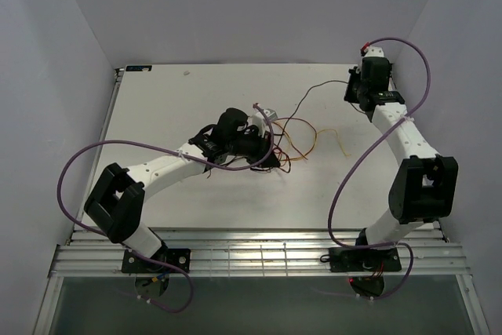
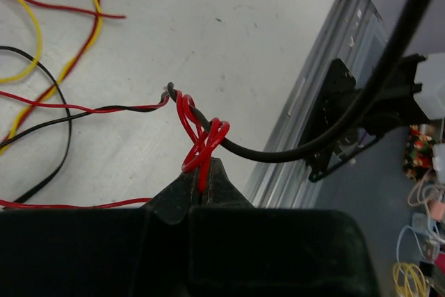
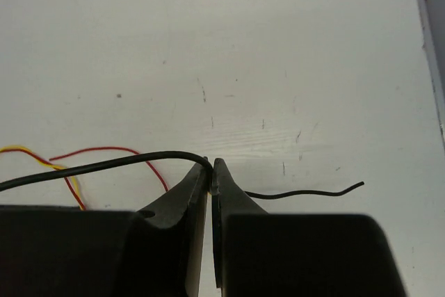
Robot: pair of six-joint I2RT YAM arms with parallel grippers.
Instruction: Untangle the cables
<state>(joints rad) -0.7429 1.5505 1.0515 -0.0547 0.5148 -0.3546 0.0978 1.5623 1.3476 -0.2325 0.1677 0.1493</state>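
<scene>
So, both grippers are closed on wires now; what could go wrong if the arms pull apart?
The left gripper pinches a knotted red cable; pulling may tighten it rather than free it. The right gripper holds the black cable near its free end, so it may slip out.

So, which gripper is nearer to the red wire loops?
Left. The left gripper is shut on the red loops; the right gripper holds a black wire far from them.

— Which colours are the cables [image 2: 206,145]?
— Red, black and yellow, over a white table [image 2: 229,26]. My left pincer [image 2: 203,175] and right pincer [image 3: 211,166] are black, my hoses [image 1: 133,144] purple.
</scene>
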